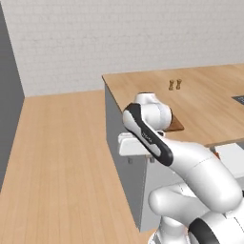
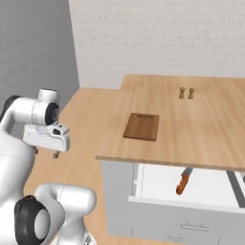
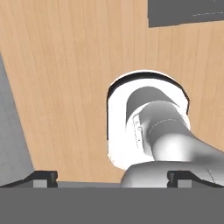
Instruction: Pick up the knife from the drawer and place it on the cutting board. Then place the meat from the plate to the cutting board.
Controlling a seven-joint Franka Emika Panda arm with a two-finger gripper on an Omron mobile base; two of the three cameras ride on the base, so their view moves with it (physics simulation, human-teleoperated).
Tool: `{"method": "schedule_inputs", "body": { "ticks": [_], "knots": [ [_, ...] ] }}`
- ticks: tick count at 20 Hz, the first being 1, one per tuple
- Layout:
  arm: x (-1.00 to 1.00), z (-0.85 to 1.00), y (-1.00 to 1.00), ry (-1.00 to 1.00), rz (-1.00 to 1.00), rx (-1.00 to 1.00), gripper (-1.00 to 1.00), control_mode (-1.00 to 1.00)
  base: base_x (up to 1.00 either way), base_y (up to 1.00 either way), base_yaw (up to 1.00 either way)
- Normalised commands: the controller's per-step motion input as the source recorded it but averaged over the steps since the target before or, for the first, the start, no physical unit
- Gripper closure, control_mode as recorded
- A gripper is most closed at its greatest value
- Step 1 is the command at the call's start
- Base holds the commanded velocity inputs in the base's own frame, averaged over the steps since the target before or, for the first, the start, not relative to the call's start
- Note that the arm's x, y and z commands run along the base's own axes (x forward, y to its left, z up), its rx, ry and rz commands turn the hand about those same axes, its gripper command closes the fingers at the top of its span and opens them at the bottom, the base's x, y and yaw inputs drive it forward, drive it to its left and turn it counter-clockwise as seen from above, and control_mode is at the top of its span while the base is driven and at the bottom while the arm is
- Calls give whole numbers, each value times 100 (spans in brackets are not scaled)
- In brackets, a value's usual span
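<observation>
Clearly, the gripper (image 2: 46, 153) hung with its jaws spread wide and nothing between them, pointing down over the wooden floor (image 2: 81, 158), well to the left of the bench (image 2: 206, 134) and apart from everything on it. In the hand view its two dark fingertips (image 3: 41, 177) stood far apart at the bottom, with floor planks beyond them.

To the right of the arm, the drawer (image 2: 162, 184) stood pulled out from under the bench top, its white inside showing. The knife (image 2: 183, 182) lay inside it, orange-brown handle towards the front, grey blade pointing back under the bench edge. A dark strip (image 2: 235, 186) lay further right in the same drawer; what it was could not be told.

On the bench top, the cutting board (image 2: 141, 126) lay flat near the left front corner, bare. In the left base view only a corner of it (image 1: 177, 125) showed behind the arm. Two small wooden shakers (image 2: 186, 93) stood upright side by side further back, well apart from the board.
</observation>
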Motion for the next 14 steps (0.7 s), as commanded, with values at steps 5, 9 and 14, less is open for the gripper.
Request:
{"method": "schedule_inputs", "body": {
  "ticks": [5,9,14],
  "knots": [
    [0,48,-82,0,-12,3,-100,-100,0,0,0],
    [10,18,-95,-2,-10,1,-100,-100,0,0,0],
    [54,0,-62,-12,0,-1,-100,-100,0,0,0]
  ]
}}
